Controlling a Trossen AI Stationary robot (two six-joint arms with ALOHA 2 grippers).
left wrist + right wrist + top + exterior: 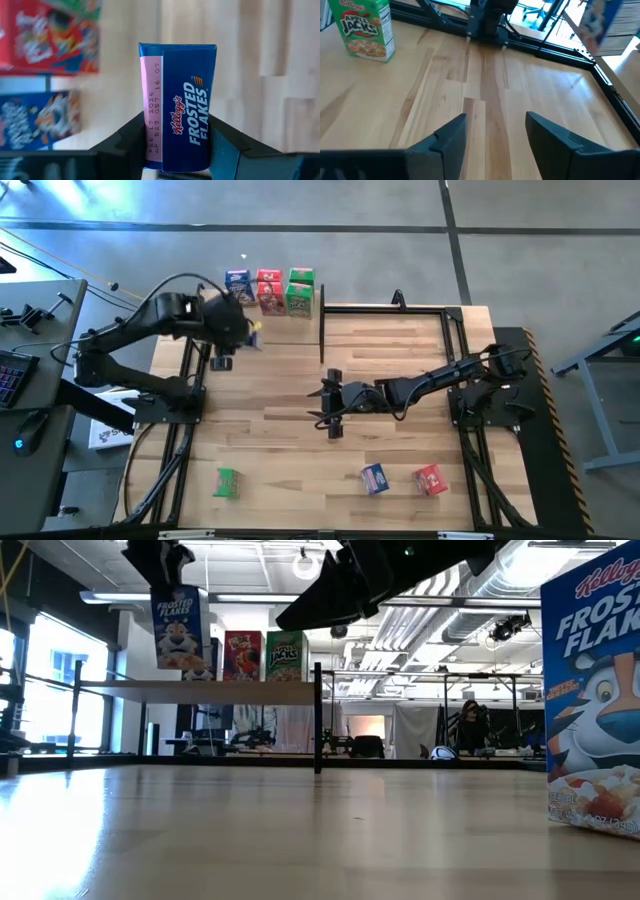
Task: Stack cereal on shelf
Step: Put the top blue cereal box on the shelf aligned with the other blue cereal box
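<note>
Left gripper held a blue Frosted Flakes box by the shelf.

Its jaws clamped the box's sides — red, green and another blue box stood on the shelf. The right gripper hovered mid-table, jaws apart and empty — three boxes sat along the table's near edge.

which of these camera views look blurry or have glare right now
Left wrist view: the held blue Frosted Flakes box is sharp, the boxes behind it blurred. Low view: bright window glare at left, sheen on the tabletop. Right wrist view: Apple Jacks box crisp, far corner soft.
</note>
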